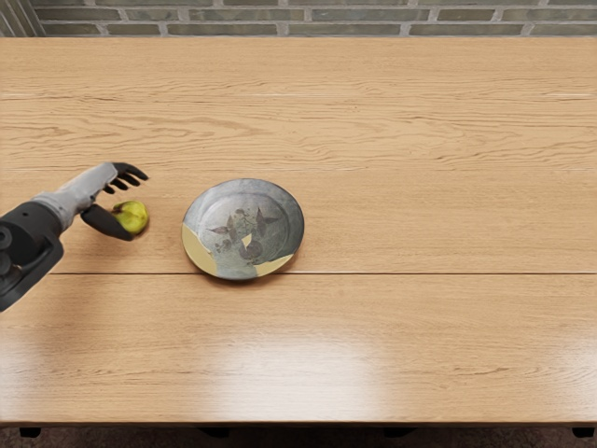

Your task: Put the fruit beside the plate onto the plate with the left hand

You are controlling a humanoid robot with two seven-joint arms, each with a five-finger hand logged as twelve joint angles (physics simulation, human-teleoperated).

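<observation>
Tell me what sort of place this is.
Probably a simulated tabletop test setup: a wooden table before a brick wall, holding a plate and a fruit, with the robot's left hand at the fruit.

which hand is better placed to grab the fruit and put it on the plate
Left. The left hand sits right at the fruit, fingers open around it, beside the plate. The right arm is not in view.
</observation>
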